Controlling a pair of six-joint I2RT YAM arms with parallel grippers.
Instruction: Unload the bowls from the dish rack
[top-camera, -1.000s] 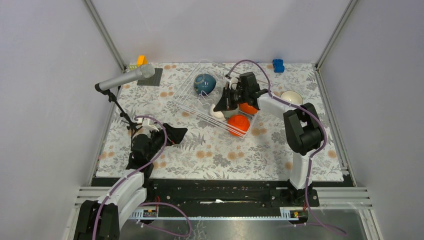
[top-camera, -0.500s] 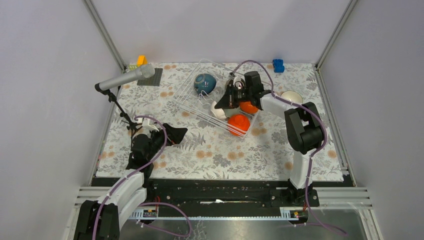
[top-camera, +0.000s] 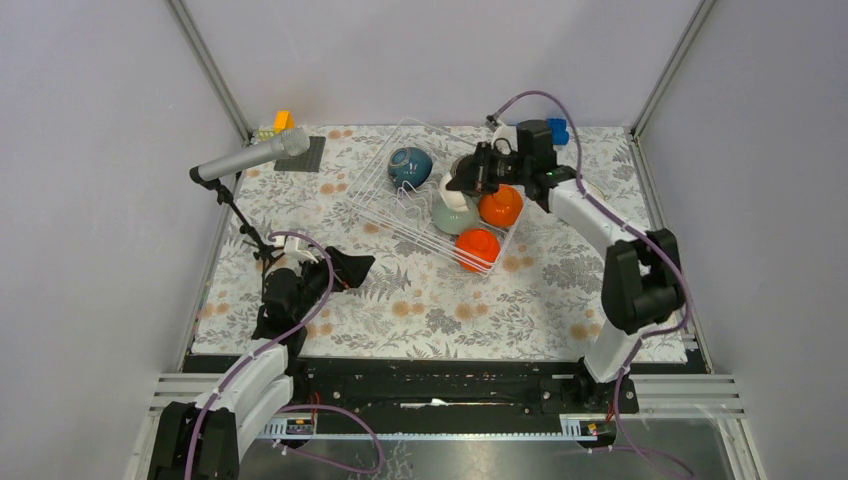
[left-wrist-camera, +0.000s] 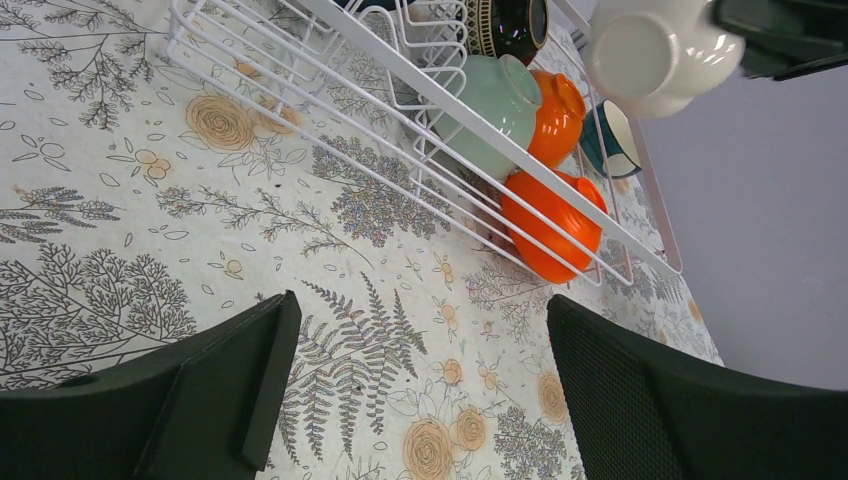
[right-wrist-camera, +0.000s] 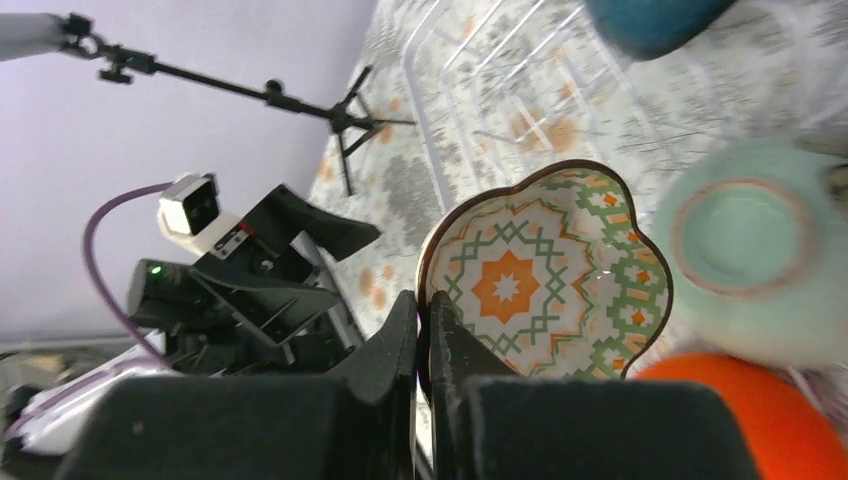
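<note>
rack: white wire dish rack (top-camera: 385, 205), far centre | bowl: cream ceramic bowl (right-wrist-camera: 545, 280), patterned inside, hanging over the rack's right side, left of my right claw (right-wrist-camera: 422, 318), mouth toward my wrist | claw: pinching its rim | left claw (left-wrist-camera: 415, 330): spread wide, well apart

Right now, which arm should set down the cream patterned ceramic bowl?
Right: right gripper shut on rim of the cream patterned bowl, over the white wire dish rack; left gripper open, far off.

Showing no readable writing, label, brand or number anywhere, whether on the white bowl (left-wrist-camera: 655, 55), the dish rack (top-camera: 385, 200), the microphone (top-camera: 252, 158) or the flowered cloth (top-camera: 420, 300).
</note>
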